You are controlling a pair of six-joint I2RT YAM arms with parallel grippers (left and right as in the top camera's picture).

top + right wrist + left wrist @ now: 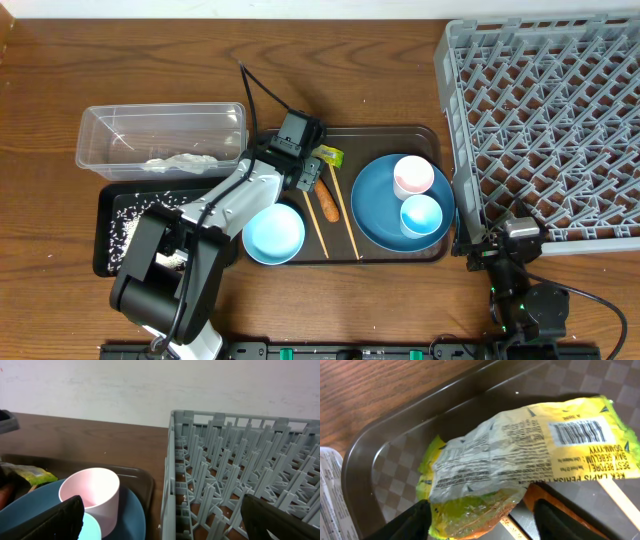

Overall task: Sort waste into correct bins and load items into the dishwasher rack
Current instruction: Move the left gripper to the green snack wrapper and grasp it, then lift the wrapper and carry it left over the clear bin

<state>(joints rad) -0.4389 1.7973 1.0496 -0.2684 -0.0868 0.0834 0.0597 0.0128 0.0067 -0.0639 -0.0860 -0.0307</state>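
Observation:
The yellow-green wrapper lies at the back of the brown serving tray, and in the left wrist view its near end sits between my jaws. My left gripper is open around that end, also seen overhead. The orange sausage piece and two chopsticks lie beside it. The pale blue bowl is at the tray's front left. The blue plate carries the pink cup and light blue cup. My right gripper is open and empty by the grey rack.
The clear tub at the back left holds the white napkin. The black tray in front of it holds rice grains. The brown serving tray sits mid-table. The rack's wall is close to the right gripper.

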